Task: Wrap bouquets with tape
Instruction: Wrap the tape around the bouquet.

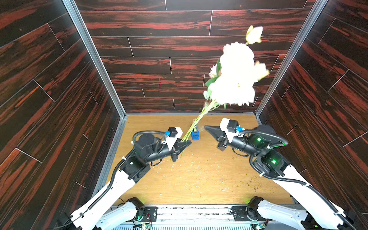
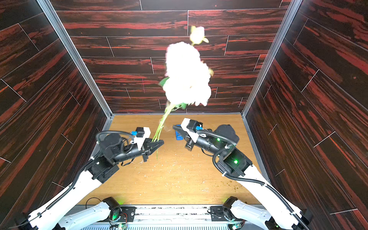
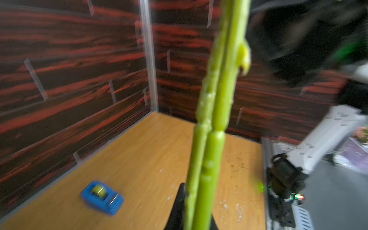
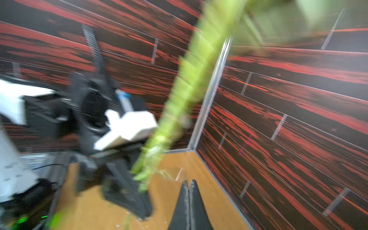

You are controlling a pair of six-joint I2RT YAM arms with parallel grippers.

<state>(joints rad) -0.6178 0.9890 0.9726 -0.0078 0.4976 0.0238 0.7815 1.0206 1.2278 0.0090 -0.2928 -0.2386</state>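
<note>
My left gripper [image 1: 186, 141] [image 2: 159, 142] is shut on the lower stems of the bouquet [image 1: 237, 75] [image 2: 187, 73]. It holds the bouquet upright and leaning toward the back right, so the pale blooms stand high above the table. In the left wrist view the green stems [image 3: 209, 139] rise between the black fingers [image 3: 180, 199]. The blue tape dispenser [image 1: 195, 135] [image 3: 102, 197] sits on the table between the two grippers. My right gripper [image 1: 205, 127] [image 4: 188, 182] is shut. A clear tape strip [image 4: 176, 173] runs from its tips toward the stems [image 4: 179, 103].
The wooden table [image 1: 199, 179] is strewn with small plant crumbs. Dark red-black panel walls [image 1: 149, 59] with aluminium corner posts [image 1: 93, 55] close in the back and both sides. In a top view the right gripper partly covers the dispenser [image 2: 178, 137].
</note>
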